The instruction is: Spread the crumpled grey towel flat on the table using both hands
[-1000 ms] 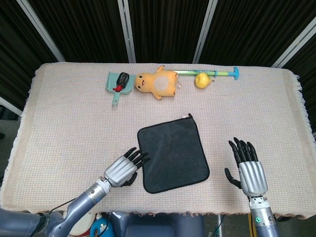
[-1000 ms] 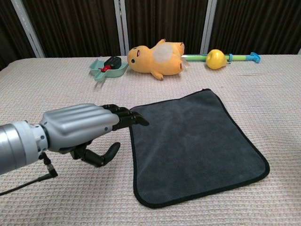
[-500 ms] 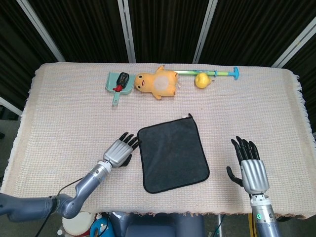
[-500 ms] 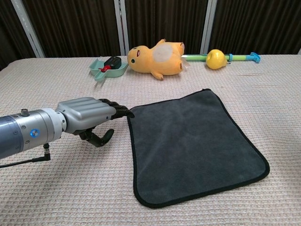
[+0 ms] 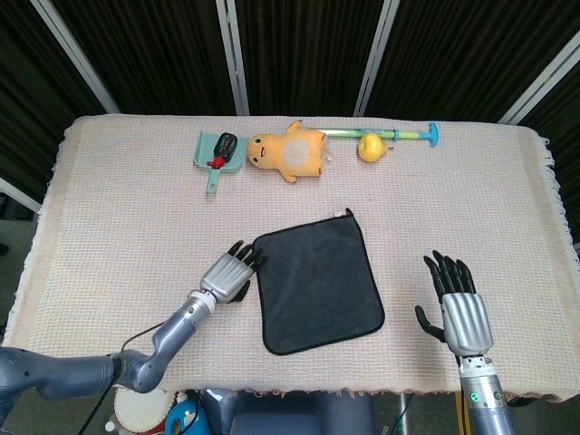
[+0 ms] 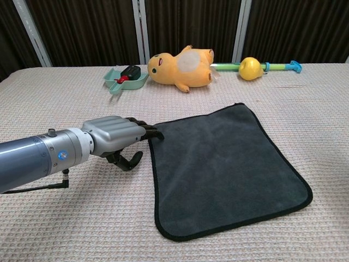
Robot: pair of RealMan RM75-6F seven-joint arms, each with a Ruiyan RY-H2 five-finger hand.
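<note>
The grey towel (image 5: 317, 283) (image 6: 223, 164) lies flat on the table as a dark square with a black hem. My left hand (image 5: 228, 275) (image 6: 120, 136) rests palm down just off the towel's left side, its fingertips touching the towel's far left corner; it holds nothing. My right hand (image 5: 460, 310) hovers palm down to the right of the towel, well apart from it, fingers spread and empty. The chest view does not show the right hand.
Along the far edge lie a teal dustpan (image 5: 216, 156) (image 6: 124, 79) with a black and red item in it, an orange plush toy (image 5: 288, 152) (image 6: 182, 66), a yellow ball (image 5: 369, 147) (image 6: 250, 68) and a green and blue stick (image 5: 399, 135). The front table edge (image 5: 317, 391) is near both hands.
My left hand has slid forward along the towel's left edge to its far left corner. The right hand has barely moved. The towel has stayed put.
</note>
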